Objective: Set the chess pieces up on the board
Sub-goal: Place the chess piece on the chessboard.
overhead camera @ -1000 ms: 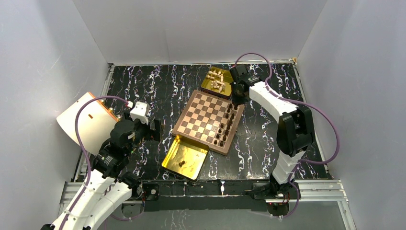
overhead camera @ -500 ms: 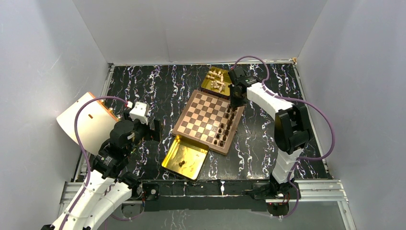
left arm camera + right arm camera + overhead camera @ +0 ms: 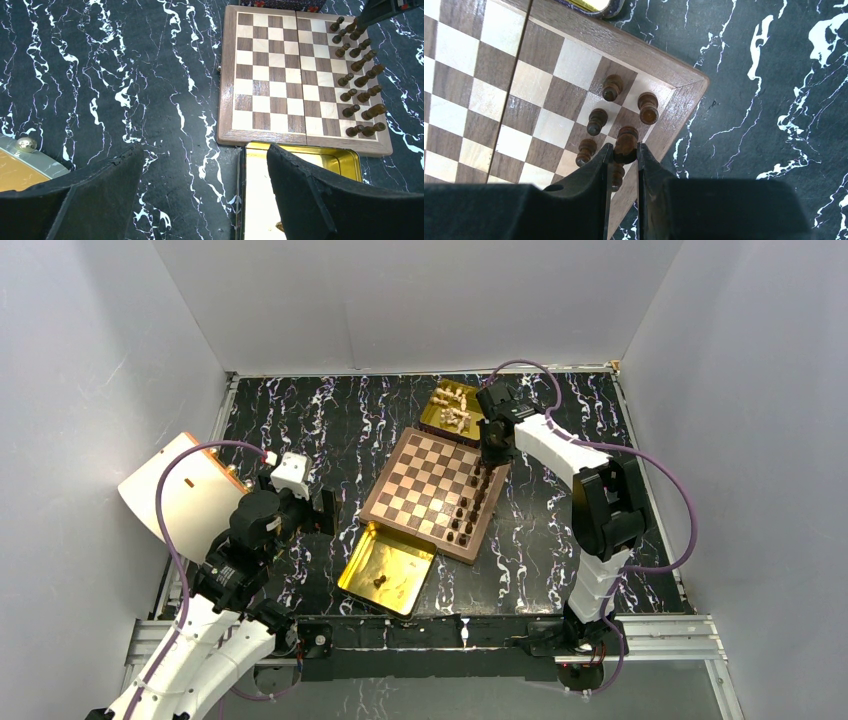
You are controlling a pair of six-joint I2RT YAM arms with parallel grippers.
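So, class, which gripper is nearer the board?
The right. The right gripper is over the board's right corner, shut on a dark piece. The left gripper hangs open over the table, off the board's left side.

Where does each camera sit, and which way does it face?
Top external: above and behind the arm bases, facing down on the table; left arm and right arm show.
Left wrist: on the left arm, facing down toward the board; its open left pincer shows below.
Right wrist: facing down at the board's corner; right pincer shut on a dark chess piece.
Shared: both wrist views show the board.
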